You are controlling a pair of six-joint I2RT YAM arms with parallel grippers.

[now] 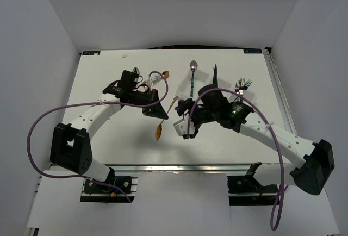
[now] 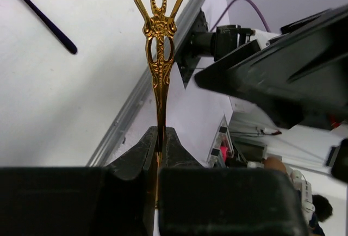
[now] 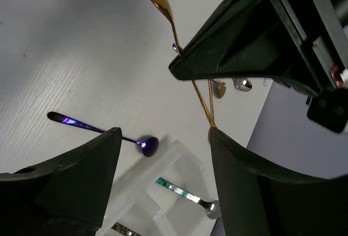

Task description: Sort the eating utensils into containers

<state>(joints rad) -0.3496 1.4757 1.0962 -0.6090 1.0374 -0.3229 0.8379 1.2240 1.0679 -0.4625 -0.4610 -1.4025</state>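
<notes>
Left gripper (image 2: 160,138) is clamped tight on the gold spoon (image 2: 159,35), pinching the thin stem so the ornate handle sticks out free. That looks like a deliberate offer, leaving the other arm something to take.

Right gripper (image 3: 163,138) sits with its fingers spread wide and nothing held between them yet. The spoon's handle tip is right at the inner edge of the finger at lower right of the right wrist frame. I read this as a handover just ahead of the grab.

The right wrist view shows the destination. The white tray (image 3: 175,157) lies at bottom centre, directly beyond the open fingers, with a teal-handled utensil (image 3: 179,190) already in one compartment. A purple spoon (image 3: 103,130) lies loose on the table to the left, just beside the tray.

From overhead, the arms meet mid-frame and I can make out the tray behind them. That view also shows the silver forks (image 1: 243,85) waiting at upper right.
</notes>
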